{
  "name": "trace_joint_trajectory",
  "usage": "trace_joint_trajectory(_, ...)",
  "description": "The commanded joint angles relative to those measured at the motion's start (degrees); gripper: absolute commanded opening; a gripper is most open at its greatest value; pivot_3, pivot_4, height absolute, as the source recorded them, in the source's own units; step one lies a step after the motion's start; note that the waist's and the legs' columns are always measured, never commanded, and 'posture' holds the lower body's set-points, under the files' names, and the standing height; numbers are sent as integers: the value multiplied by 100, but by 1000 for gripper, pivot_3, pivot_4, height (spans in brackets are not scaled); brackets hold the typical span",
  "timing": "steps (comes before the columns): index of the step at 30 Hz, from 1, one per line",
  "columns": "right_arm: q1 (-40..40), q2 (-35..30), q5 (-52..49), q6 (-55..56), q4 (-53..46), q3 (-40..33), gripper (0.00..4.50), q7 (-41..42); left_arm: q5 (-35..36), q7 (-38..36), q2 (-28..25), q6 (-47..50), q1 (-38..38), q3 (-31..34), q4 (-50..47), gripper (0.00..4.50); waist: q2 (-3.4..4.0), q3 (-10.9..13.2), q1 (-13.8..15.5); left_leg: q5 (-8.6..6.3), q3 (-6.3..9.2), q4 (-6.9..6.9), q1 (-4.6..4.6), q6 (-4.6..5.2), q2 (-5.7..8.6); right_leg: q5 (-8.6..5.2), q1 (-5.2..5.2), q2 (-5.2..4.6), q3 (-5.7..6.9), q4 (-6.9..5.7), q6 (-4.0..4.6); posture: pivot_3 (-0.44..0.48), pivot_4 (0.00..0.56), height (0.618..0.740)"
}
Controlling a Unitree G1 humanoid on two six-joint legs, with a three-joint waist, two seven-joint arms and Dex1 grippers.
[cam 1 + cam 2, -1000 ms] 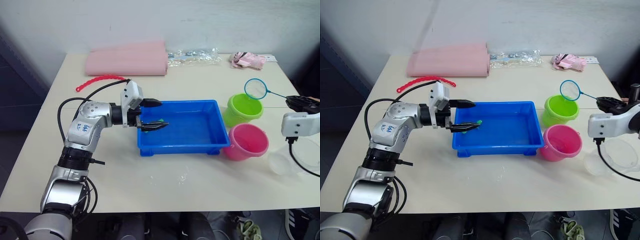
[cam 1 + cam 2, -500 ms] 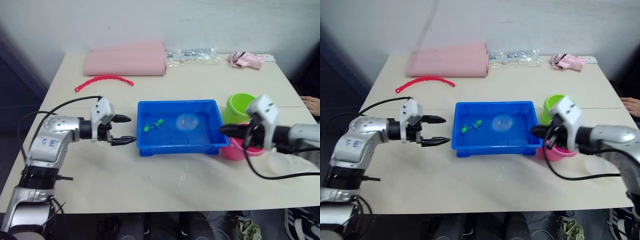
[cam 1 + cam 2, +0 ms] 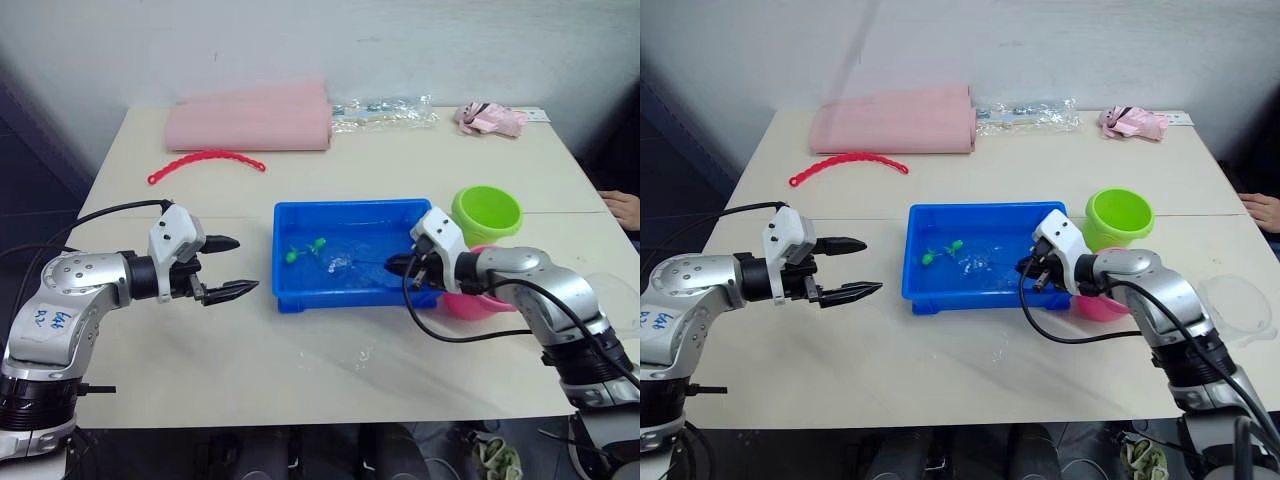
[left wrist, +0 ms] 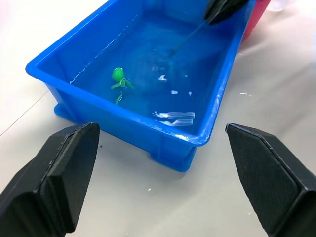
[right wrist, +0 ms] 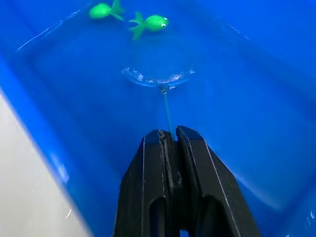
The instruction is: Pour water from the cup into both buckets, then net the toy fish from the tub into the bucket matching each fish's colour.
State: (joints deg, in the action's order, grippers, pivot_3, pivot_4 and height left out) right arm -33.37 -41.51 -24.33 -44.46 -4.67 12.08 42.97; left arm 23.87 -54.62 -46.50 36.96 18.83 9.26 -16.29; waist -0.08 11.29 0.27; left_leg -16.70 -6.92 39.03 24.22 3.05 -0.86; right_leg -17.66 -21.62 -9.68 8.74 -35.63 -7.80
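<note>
The blue tub [image 3: 350, 206] holds water and two green toy fish [image 3: 305, 248]. My right gripper [image 3: 400, 265] reaches over the tub's right rim, shut on the thin handle of the net [image 3: 340, 263]. The net's hoop [image 5: 158, 79] lies under water, a short way from the fish [image 5: 153, 22]. My left gripper [image 3: 232, 266] hangs open over the table just left of the tub, empty. The lime green bucket [image 3: 487, 213] stands right of the tub. The pink bucket [image 3: 468, 303] is mostly hidden behind my right arm. The clear cup [image 3: 1238, 305] sits at the far right.
At the table's back lie a folded pink cloth [image 3: 250, 118], a red beaded strip [image 3: 205, 160], a clear plastic bag [image 3: 385, 108] and a small pink item [image 3: 490, 118]. A person's hand [image 3: 622, 208] shows at the right edge. Water drops [image 3: 360, 350] lie in front of the tub.
My right gripper brought the net from above the buckets down into the tub and pushed it toward the green fish. My left gripper drew back out of the tub to its left.
</note>
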Motion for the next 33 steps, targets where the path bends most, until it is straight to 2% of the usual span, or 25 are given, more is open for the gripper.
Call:
trace_joint_trajectory(1, -468, 549, 186, 445, 478, -84, 0, -45, 157, 197, -119, 93, -142, 369, -379, 4474, 0, 0, -24, 0, 0, -1, 0, 0, 0, 0, 0, 0, 0, 1, 0, 0, 150, 738)
trace_joint_trajectory(8, -327, 597, 30, 252, 135, -359, 0, 84, 160, 226, -22, -41, 114, 153, -169, 4474, 0, 0, -25, 0, -1, -5, 0, -2, 0, 0, -3, 2, -1, 1, 0, 0, 150, 738)
trace_joint_trajectory(16, 170, 478, -185, 93, -530, -938, 0, -9, 156, 104, 213, -240, 848, -187, 479, 4474, 0, 0, -34, 0, -7, -8, 0, -4, 1, 0, -6, 3, -6, 1, 0, 0, 150, 738)
trace_joint_trajectory(25, 1112, -126, -880, -887, -2226, -2622, 0, -459, 19, -319, 968, -662, 2037, -987, 1584, 4474, 0, 0, 80, 0, -12, -7, -1, -3, 2, 0, -6, 4, -7, 0, 0, 0, 150, 738)
trace_joint_trajectory(33, 1654, -818, -1091, -1557, -2879, -4126, 0, -869, -174, -663, 1651, -1247, 2754, -1434, 2495, 4474, -1, 0, 120, 0, -15, -5, 0, -1, 3, 0, -6, 5, -9, 2, 0, 0, 150, 738)
